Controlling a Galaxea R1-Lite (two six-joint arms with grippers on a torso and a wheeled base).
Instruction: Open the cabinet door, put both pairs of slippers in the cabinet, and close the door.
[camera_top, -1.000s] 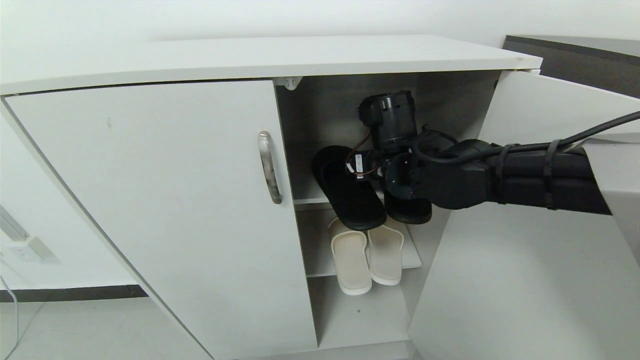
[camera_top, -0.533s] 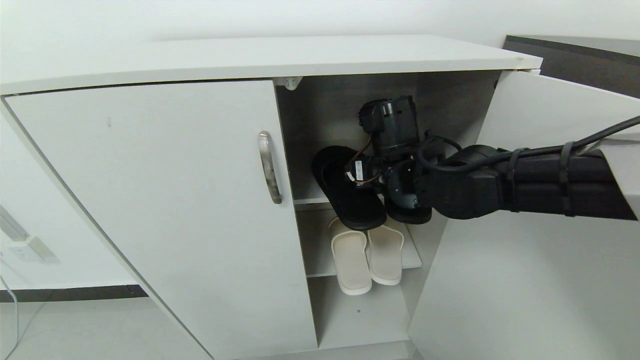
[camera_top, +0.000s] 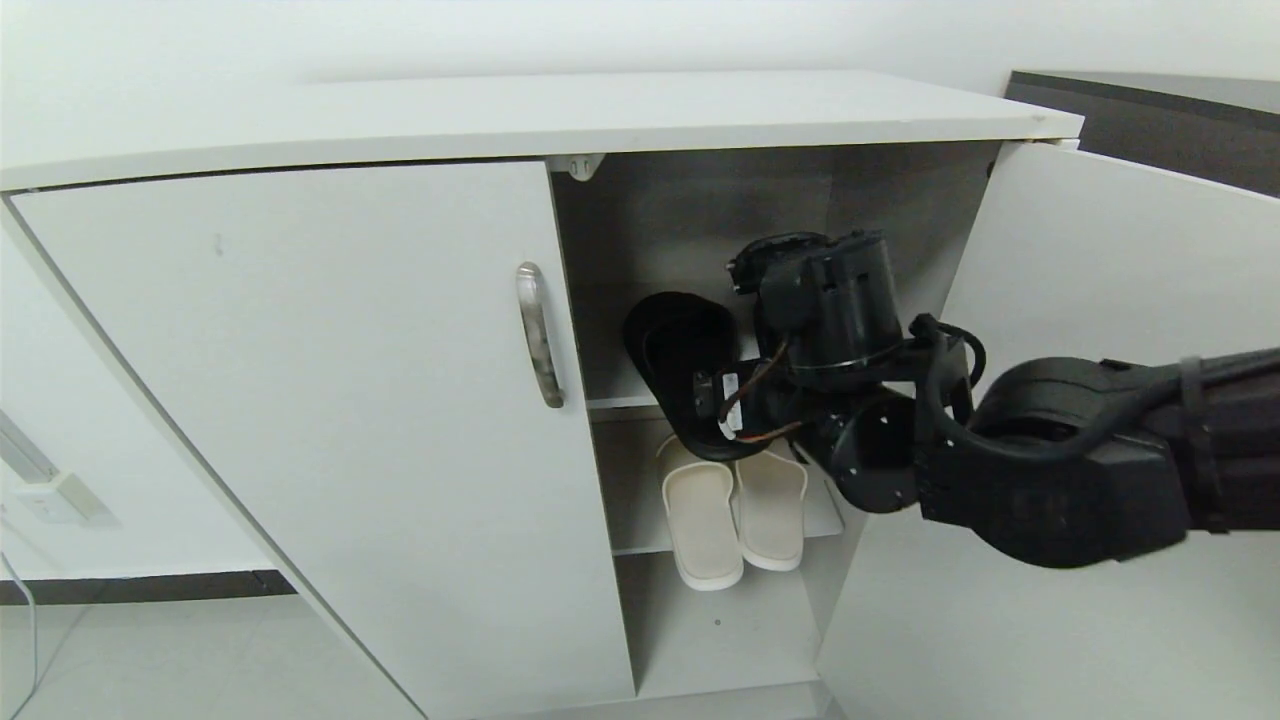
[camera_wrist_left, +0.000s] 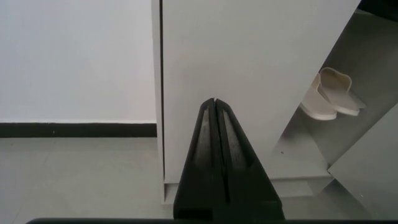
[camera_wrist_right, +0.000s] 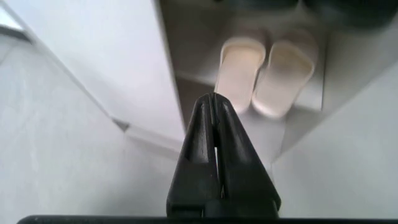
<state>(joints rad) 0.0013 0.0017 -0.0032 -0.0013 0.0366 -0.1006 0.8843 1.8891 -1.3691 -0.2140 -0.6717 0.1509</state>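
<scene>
Right arm (camera_top: 1050, 480) across cabinet (camera_top: 500, 115) opening — white wall (camera_top: 60, 400), pale floor (camera_top: 150, 655)

the white cabinet (camera_top: 500, 110) has its left door (camera_top: 300, 420) shut, with a metal handle (camera_top: 538, 335) at its right edge, and its right door (camera_top: 1080, 260) open. black slippers (camera_top: 672, 345) overhang the upper shelf (camera_top: 618, 403). white slippers (camera_top: 735, 515) lie side by side on the shelf below (camera_top: 630, 490). the right arm (camera_top: 1050, 480) lies across the opening, partly hiding the black pair.
</scene>
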